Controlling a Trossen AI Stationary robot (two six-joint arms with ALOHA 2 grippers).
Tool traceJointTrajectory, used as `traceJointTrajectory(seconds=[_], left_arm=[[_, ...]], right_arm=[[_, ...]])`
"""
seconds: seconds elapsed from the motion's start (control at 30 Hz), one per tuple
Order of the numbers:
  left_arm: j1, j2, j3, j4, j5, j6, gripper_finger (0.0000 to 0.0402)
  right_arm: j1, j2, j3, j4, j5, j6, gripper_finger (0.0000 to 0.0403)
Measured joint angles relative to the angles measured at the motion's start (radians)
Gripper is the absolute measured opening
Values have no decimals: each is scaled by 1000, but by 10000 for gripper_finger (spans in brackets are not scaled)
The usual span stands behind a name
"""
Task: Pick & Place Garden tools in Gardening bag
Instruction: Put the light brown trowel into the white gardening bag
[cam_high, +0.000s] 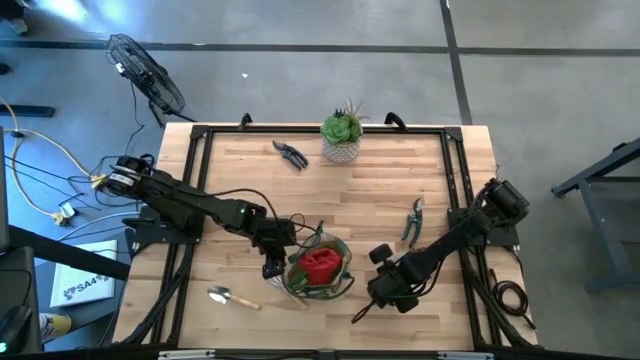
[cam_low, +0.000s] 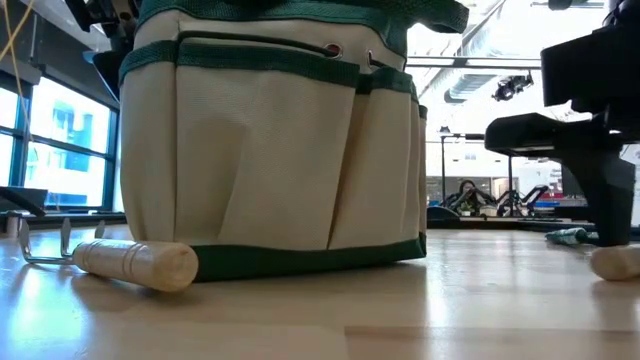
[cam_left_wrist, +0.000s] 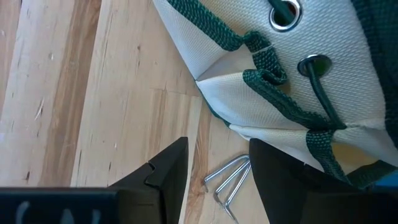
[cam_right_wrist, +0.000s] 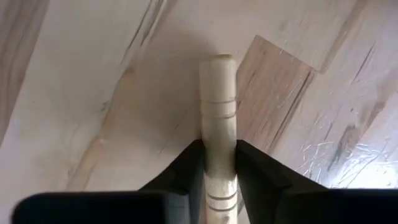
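Note:
The tan gardening bag (cam_high: 322, 270) with green trim stands near the table's front middle, with a red item (cam_high: 320, 263) inside. My left gripper (cam_high: 272, 265) is open, low at the bag's left side. Its fingers hang above the metal prongs (cam_left_wrist: 227, 183) of a wooden-handled hand rake (cam_low: 135, 262) that lies on the table against the bag. My right gripper (cam_high: 378, 296), right of the bag, is shut on a wooden tool handle (cam_right_wrist: 217, 93). A trowel (cam_high: 225, 296), dark shears (cam_high: 290, 155) and a green-handled pruner (cam_high: 412, 220) lie on the table. My right gripper pinches the wooden handle's two sides (cam_right_wrist: 217, 163) between its two fingers, back from the rounded free end (cam_right_wrist: 217, 62). The fingers point almost straight down. The handle lies low and about level at the table top (cam_low: 615, 262). The tool's metal part is hidden.
A green succulent in a white pot (cam_high: 343, 138) stands at the far middle edge. Black frame rails (cam_high: 190, 190) run along the table's left and right sides. Bare wood shows in the table's middle (cam_high: 330, 195).

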Motion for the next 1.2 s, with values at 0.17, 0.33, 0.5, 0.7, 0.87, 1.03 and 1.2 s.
traceJointTrajectory(seconds=[0.17, 0.33, 0.5, 0.7, 0.87, 1.03, 1.2], left_arm=[[0, 0, 0, 0, 0, -1, 166], [0, 0, 0, 0, -3, -22, 166], [0, 1, 0, 15, -25, -74, 166], [-1, 1, -1, 26, -64, -161, 166], [-2, 1, -1, 67, -71, -206, 166], [-7, 1, -1, 130, -71, -215, 166], [-15, 1, -1, 151, -77, -218, 166]], right_arm=[[0, 0, 0, 0, 13, 73, 50], [19, -15, 0, 0, 78, 156, 50], [58, -80, 45, 3, 261, 263, 50], [146, -171, 121, 75, 408, 291, 50], [163, -210, 125, 259, 455, 179, 50], [135, -212, 125, 458, 444, 35, 50], [93, -210, 125, 568, 443, -29, 50]])
